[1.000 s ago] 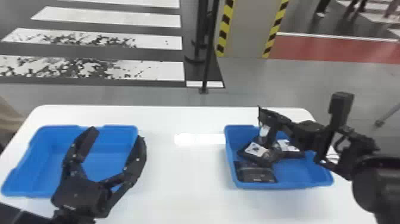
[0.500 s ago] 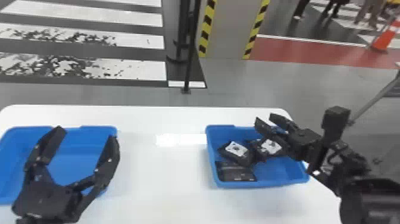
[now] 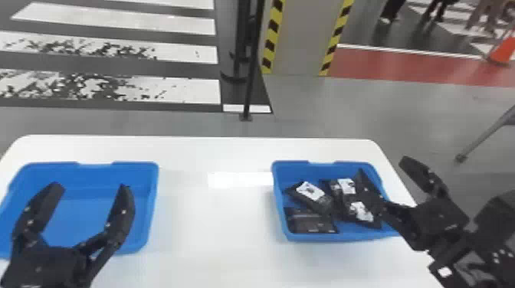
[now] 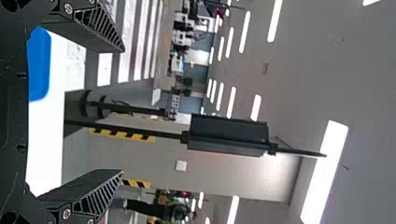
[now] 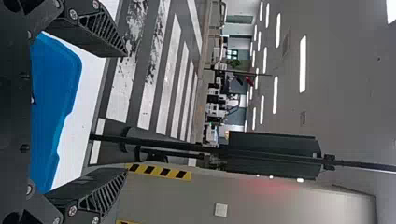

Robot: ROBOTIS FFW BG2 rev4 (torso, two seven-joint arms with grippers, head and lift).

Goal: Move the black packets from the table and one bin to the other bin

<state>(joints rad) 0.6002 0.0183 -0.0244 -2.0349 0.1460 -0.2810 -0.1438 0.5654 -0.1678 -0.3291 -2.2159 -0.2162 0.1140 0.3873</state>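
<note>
My left gripper point(image 3: 91, 187) stands open over the left blue bin point(image 3: 153, 207); in the left wrist view the same gripper point(image 4: 123, 111) has its fingers wide apart with nothing between them. My right gripper point(image 3: 383, 169) is open over the right edge of the right blue bin point(image 3: 281, 214), one finger over the packets and the other outside the bin. The right wrist view shows this gripper point(image 5: 126, 112) holding nothing. Inside the right bin lie several black packets, among them a white-labelled one point(image 3: 312, 191), another labelled one point(image 3: 362, 212) and a flat dark one point(image 3: 310, 222).
The white table point(image 3: 214, 222) stretches between the two bins. Beyond its back edge stand a thin black pole point(image 3: 253, 72) and a pillar point(image 3: 300, 38) with yellow-black stripes. An orange cone point(image 3: 502, 51) is on the floor at the far right.
My right gripper has drawn back rightward from the packets, and its fingers have spread apart. The head view has turned somewhat to the right, shifting the bins leftward. My left gripper remains open.
</note>
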